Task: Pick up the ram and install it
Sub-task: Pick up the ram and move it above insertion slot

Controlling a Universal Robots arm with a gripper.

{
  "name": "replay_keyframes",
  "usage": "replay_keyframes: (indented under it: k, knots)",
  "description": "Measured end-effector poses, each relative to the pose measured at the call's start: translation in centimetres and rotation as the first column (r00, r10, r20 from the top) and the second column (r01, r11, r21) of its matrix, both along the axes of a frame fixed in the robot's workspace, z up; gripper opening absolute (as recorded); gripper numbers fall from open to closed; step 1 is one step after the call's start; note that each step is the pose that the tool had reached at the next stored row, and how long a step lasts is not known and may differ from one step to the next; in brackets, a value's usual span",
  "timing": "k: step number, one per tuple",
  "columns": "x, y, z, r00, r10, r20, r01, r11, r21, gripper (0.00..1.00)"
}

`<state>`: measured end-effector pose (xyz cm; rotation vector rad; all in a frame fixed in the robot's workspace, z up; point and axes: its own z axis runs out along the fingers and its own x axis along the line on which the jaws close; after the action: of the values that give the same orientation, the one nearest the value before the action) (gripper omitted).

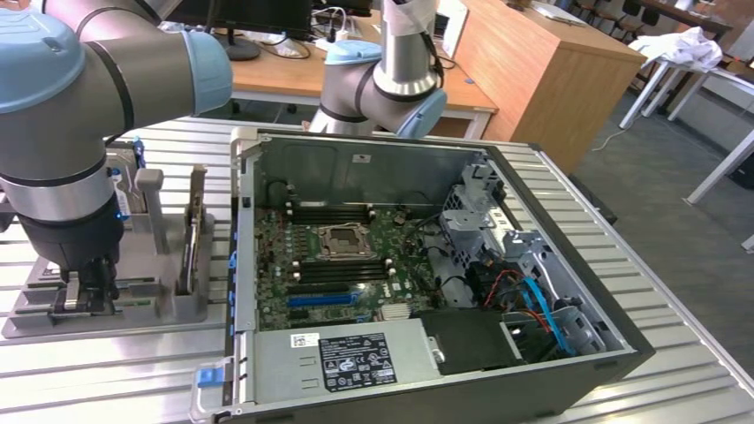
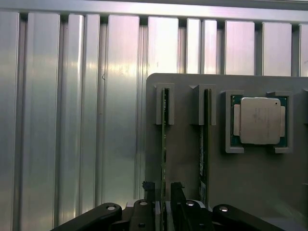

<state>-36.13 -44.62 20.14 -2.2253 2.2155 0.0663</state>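
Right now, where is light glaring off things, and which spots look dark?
Wrist view: the ribbed metal table shows long white glare streaks, and the silver chip shines softly. Exterior view: soft, even room light, but the inside of the computer case looks darker than the table around it.

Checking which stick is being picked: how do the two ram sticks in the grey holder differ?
The outer ram stands in the slot at the edge of the holder, and the gripper is set over it. The inner ram stands one slot over, beside the processor, with nothing at it. Both are thin sticks standing on edge.
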Motion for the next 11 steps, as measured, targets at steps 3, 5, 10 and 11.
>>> replay_keyframes:
  k: [3,5,10,11]
  knots:
    - [0.00,0.00,0.00,1.0000,0.000,0.0000,0.000,1.0000,0.0000,0.27]
    - [0.00,0.00,0.00,1.0000,0.000,0.0000,0.000,1.0000,0.0000,0.25]
    - [0.00,0.00,0.00,1.0000,0.000,0.0000,0.000,1.0000,0.0000,0.19]
    - [0.00,0.00,0.00,1.0000,0.000,0.0000,0.000,1.0000,0.0000,0.19]
